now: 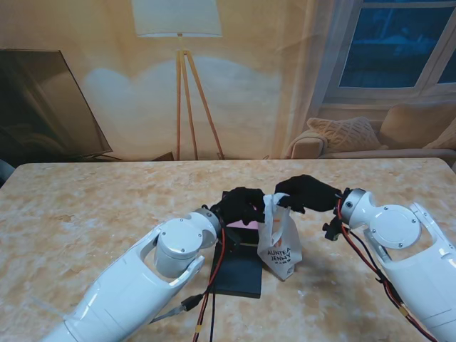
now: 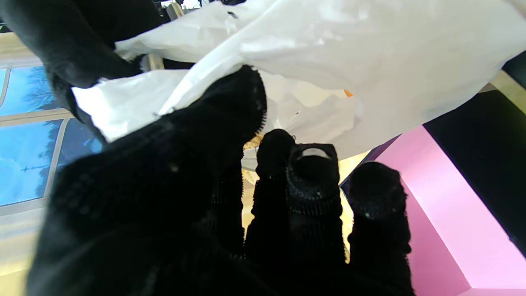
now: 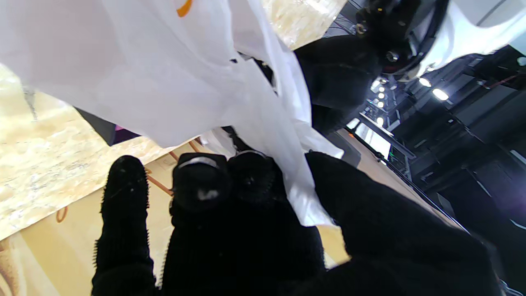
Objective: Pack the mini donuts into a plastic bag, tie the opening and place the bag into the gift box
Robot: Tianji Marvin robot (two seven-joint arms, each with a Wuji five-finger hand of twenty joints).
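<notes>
Tying step: left hand [image 1: 241, 205] still part open, right hand [image 1: 306, 192] pinches the bag [image 1: 279, 242] top, box [image 1: 239, 267] at its 8 o'clock; knot next.

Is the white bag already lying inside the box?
No, the right hand holds the white bag up by its top, beside the open gift box.

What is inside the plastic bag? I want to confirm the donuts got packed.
The white plastic bag is opaque and the right hand pinches its top, so its contents are hidden; no donuts can be seen.
</notes>
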